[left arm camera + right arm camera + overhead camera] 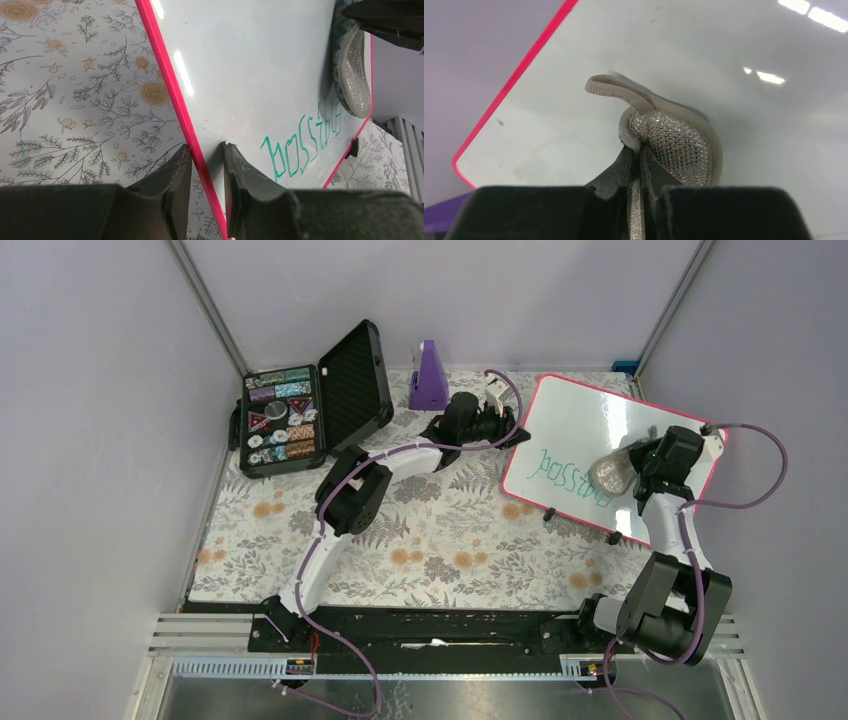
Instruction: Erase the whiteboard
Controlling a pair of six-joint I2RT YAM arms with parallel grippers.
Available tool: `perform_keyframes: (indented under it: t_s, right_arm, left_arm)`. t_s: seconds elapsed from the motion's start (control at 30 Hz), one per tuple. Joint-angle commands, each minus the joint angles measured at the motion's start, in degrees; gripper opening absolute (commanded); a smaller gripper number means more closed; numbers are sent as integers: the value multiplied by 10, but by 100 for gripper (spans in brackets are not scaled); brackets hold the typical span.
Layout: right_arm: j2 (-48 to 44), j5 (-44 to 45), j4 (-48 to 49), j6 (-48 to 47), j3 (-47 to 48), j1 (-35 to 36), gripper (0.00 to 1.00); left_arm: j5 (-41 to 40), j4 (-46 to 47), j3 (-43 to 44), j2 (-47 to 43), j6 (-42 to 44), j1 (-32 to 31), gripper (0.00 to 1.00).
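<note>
The whiteboard (580, 425), white with a pink-red frame, stands tilted at the back right with green handwriting (565, 478) near its lower edge. My left gripper (515, 430) is shut on the board's left edge. In the left wrist view its jaws (206, 147) straddle the pink frame (170, 85), and the writing (305, 145) is to the right. My right gripper (632, 472) is shut on a grey glittery sponge (612, 473), which presses on the board just above the writing's right end. In the right wrist view the gripper (638, 150) pinches the sponge (674, 140) against the board (749, 75).
An open black case (300, 410) of patterned chips sits at the back left. A purple object (430, 375) stands at the back centre. A floral cloth (430, 540) covers the table. Grey walls close in on both sides and behind.
</note>
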Motion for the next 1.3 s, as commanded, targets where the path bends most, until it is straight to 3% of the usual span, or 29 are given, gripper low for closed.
perform_keyframes:
  t_s: [0.0,0.13,0.2,0.43,0.5,0.63,0.73,0.87,1.27]
  right_arm:
    - [2,145,-123,29,2,-39,0]
    - [0,210,-186,71,16,-43,0]
    - [0,197,-177,64,17,-43,0]
    - [9,-27,-25,1,-13,-30,0]
    - [12,-52,-2,6,-17,-2,0]
    - [16,-16,36,3,-18,125,0]
    - [44,-35,51,-5,5,165,0]
    - [61,-44,50,-7,16,175,0]
    - [-43,90,8,-95,-6,175,3]
  left_arm:
    - [-26,-16,-13,-22,48,1,0]
    - [-28,-15,-15,-23,49,1,0]
    - [-26,-14,-14,-22,48,1,0]
    - [-24,-14,-13,-22,46,1,0]
    - [-23,-13,-12,-21,46,1,0]
    - [-23,-13,-12,-20,44,1,0]
    - [-23,-13,-12,-20,44,1,0]
    - [-23,-14,-12,-19,44,1,0]
    - [-18,-11,-10,-18,40,0,0]
